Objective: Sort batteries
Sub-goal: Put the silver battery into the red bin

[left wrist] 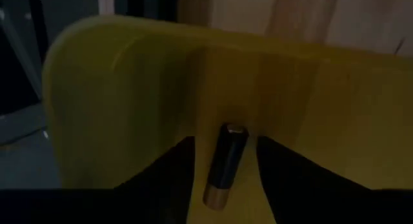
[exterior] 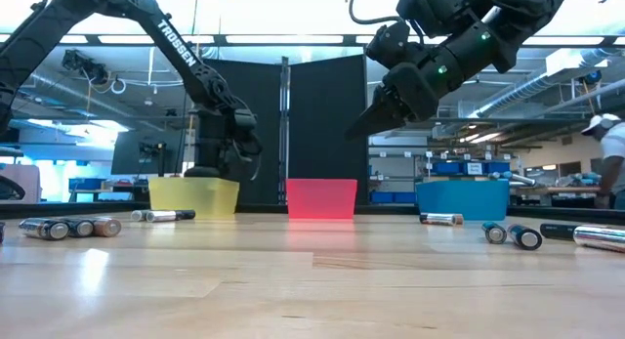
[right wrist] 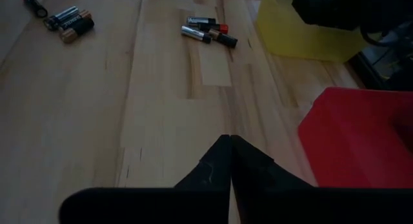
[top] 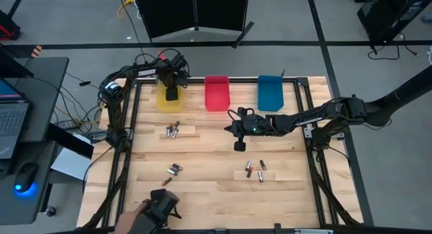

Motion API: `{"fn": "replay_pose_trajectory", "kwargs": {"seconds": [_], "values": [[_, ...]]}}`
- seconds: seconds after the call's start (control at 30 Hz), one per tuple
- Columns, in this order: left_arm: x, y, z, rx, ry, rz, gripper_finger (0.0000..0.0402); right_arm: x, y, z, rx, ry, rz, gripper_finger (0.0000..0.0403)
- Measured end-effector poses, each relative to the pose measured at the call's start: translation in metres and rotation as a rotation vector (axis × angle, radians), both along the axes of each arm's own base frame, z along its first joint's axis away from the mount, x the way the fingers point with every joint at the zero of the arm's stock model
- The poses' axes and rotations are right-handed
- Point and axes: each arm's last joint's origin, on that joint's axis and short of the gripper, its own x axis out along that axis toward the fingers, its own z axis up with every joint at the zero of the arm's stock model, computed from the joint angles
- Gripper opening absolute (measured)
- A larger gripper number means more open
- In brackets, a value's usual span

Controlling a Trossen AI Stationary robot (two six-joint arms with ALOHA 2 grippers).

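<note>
Hanging over the yellow bin (top: 170, 98), the left gripper (left wrist: 224, 161) has its fingers spread, and a dark cell (left wrist: 226, 164) with a brass-coloured end lies between them on the bin's floor, touching neither finger. In the high view that gripper (top: 171, 94) sits inside the bin's outline at the table's far left.

The right gripper (top: 239, 145) is above bare table (top: 202, 207) just in front of the red bin (top: 217, 92), raised clear of the wood in the low view (exterior: 357, 130). Its fingers (right wrist: 218, 161) are pressed together and pinch nothing.

Loose batteries lie in four groups on the table: one cluster (top: 173, 131) in front of the yellow bin, a second (top: 175, 169) nearer the front edge, one reddish cell (top: 167, 182) just beside it, and a third cluster (top: 255, 170) on the right half. The blue bin (top: 271, 92) stands at the far right of the row.
</note>
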Motion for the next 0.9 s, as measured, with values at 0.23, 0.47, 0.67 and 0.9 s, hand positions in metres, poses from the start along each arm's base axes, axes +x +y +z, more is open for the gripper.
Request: {"fn": "replay_pose_trajectory", "kwargs": {"seconds": [0.23,0.47,0.67,0.9], "values": [[-0.006,-0.007,0.033,0.060,-0.054,0.039,0.0162,0.000,0.000,0.000,-0.002,0.001,0.001,0.0019],[-0.010,-0.033,0.081,0.084,-0.213,0.158,0.0151,0.000,0.000,0.000,-0.003,0.001,0.002,0.0017],[-0.006,-0.080,0.098,0.037,-0.379,0.268,0.0087,0.000,0.000,0.000,0.012,-0.003,-0.007,0.0016],[-0.012,-0.158,0.081,0.028,-0.427,0.360,0.0008,0.000,0.000,0.000,0.034,-0.008,-0.021,0.0017]]}}
